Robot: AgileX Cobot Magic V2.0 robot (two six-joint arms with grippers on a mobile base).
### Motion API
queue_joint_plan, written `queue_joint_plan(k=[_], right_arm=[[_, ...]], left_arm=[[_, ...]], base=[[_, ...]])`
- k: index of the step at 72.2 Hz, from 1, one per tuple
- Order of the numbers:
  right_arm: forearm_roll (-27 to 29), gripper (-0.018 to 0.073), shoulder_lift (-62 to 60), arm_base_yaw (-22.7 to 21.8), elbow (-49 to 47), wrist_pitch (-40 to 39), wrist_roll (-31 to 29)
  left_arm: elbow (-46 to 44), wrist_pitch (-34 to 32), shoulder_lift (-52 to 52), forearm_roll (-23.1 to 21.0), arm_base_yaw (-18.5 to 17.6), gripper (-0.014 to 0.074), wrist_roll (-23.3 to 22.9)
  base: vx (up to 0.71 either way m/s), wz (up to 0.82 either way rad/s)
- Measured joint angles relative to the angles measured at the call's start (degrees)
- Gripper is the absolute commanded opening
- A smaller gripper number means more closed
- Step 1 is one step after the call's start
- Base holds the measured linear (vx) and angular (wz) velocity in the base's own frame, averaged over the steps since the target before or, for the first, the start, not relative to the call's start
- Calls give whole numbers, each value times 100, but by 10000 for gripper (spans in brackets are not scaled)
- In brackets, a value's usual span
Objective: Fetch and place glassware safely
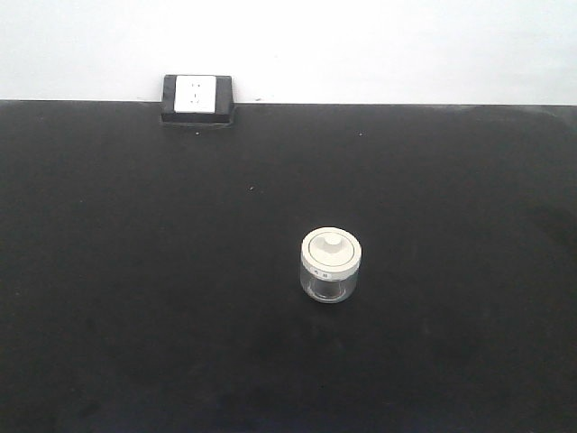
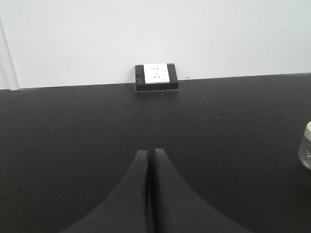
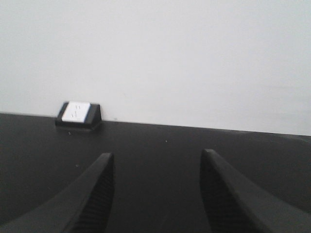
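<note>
In the front-facing view, the small squat clear glass jar (image 1: 330, 263) with its off-white knobbed lid is standing upright on the black matte tabletop (image 1: 135, 298), slightly toward five o'clock of the picture's centre. No arm is showing here. Bare black surface is lying all around the jar. At eleven o'clock, a black-framed white socket block (image 1: 197, 98) is sitting at the table's far edge against the white wall (image 1: 406, 45).

In the left wrist view, the left gripper (image 2: 149, 154) is holding its two dark fingers pressed together, nothing between them. The jar (image 2: 306, 145) is peeking in at three o'clock, cut by the frame edge, well apart from the fingertips. The socket block (image 2: 156, 77) is sitting at twelve o'clock.

In the right wrist view, the right gripper (image 3: 158, 156) is holding its ribbed fingers spread wide, empty. The jar is not appearing here. The socket block (image 3: 77, 115) is sitting at ten o'clock by the far edge, the wall (image 3: 194, 58) rising behind.
</note>
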Motion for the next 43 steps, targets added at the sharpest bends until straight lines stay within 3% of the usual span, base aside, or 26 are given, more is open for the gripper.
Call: queue_joint_plan(k=[16, 28, 34, 43], right_arm=[[315, 355, -1372, 0, 788, 279, 50], [261, 316, -1574, 0, 1191, 284, 51], [245, 232, -1580, 0, 1197, 275, 51], [164, 19, -1580, 0, 1197, 234, 51]], left_arm=[[0, 0, 0, 0, 0, -7, 0], [0, 0, 0, 0, 0, -7, 0], [0, 0, 0, 0, 0, -7, 0], [0, 0, 0, 0, 0, -7, 0]], base=[[0, 0], [0, 0], [0, 0], [0, 0]])
